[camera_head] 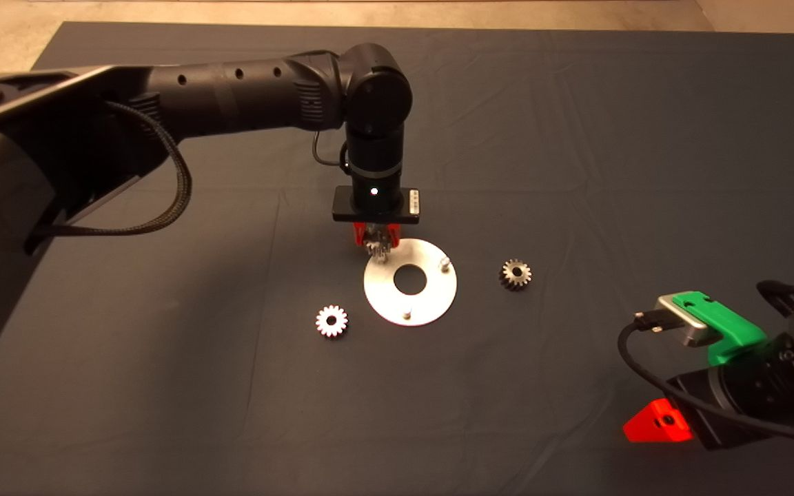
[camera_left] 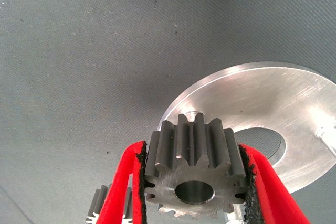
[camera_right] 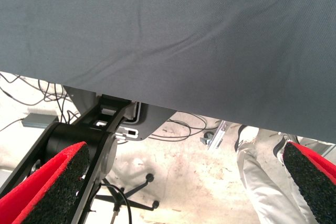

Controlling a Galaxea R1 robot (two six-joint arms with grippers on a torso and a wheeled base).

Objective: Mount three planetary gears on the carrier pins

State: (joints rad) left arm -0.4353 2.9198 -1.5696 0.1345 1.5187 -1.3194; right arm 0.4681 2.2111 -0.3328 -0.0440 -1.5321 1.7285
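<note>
gear [camera_left: 195, 169] btwn left claw [camera_left: 195, 182] pads

Both arms are matte black, jointed in thick cylinders. The left arm [camera_head: 245, 89] has round screw holes along its casing, a braided black cable looping beneath, and a small white light near the wrist. The right gripper [camera_head: 659, 421] has a green camera bracket, red fingers [camera_right: 47, 187] with coarse black pads, and a silver camera block.
</note>
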